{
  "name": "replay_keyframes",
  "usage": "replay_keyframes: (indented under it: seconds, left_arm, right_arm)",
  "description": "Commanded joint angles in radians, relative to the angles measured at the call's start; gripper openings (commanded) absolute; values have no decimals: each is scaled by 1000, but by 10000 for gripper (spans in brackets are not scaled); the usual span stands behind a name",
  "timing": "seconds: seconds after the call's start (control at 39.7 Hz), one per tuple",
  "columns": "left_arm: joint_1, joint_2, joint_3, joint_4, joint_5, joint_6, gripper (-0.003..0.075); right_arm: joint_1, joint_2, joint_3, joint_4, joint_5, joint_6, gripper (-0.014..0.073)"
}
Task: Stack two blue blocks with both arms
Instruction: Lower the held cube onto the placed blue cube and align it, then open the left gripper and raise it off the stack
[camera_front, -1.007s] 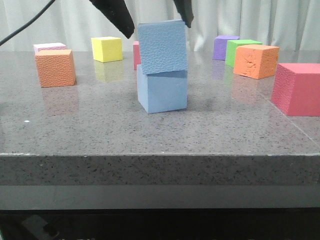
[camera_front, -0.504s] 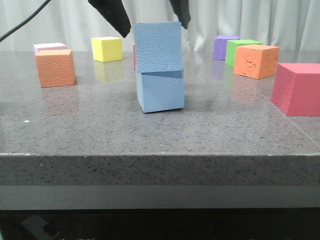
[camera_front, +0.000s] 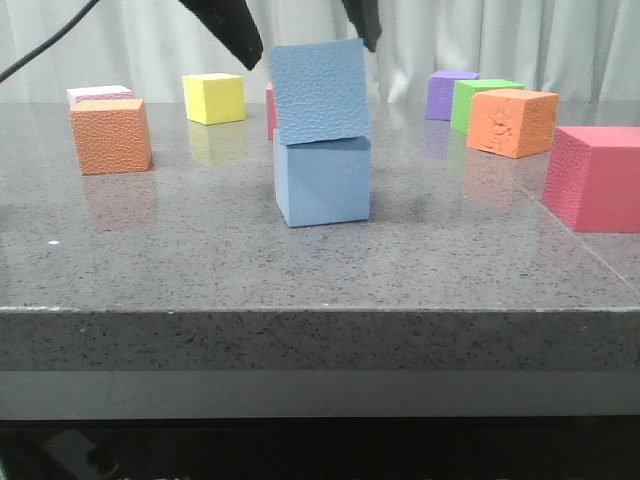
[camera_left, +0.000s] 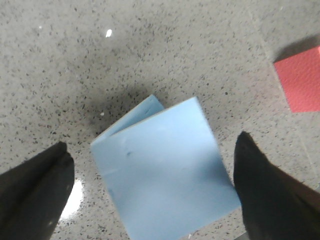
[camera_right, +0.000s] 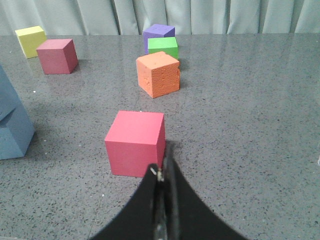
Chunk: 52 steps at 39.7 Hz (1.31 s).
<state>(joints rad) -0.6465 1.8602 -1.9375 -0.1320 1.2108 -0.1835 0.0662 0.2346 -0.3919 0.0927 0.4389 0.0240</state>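
Though possibly tilted, two blue blocks (camera_front: 321, 135) stand stacked.

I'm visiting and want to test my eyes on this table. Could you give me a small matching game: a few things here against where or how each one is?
Things:
1. bumpy blue block
2. smooth blue block
3. left gripper
4. right gripper

States:
a. shut, near a pink block
b. tilted, on top
c. open, above the stack
d. flat on the table

Pairs: 1-b, 2-d, 3-c, 4-a
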Motion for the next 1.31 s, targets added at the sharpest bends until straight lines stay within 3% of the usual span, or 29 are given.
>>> replay_keyframes:
  seconds: [0.0,0.63,0.71,0.96,1.11,1.28]
  left_arm:
    - [-5,-50,-56,-21,-26,2,622]
    - [-5,-50,-138,-21,45,2,607]
    - [-5,-50,-140,-21,53,2,547]
    - [-5,-50,-140,3,60,2,169]
    - [-5,-50,-140,28,75,2,-13]
    - [-5,-67,-140,44,75,10,-18]
  right_arm:
    - [-2,7,-24,-7,-77,-6,-69]
    - [-2,7,-24,-7,-77,-6,-69]
    - [-2,7,-24,-7,-77,-6,-69]
    - [-2,7,-24,-7,-77,-6,-69]
    - [-2,7,-24,-7,-77,-6,-69]
    - [-2,7,-24,-7,-77,-6,-69]
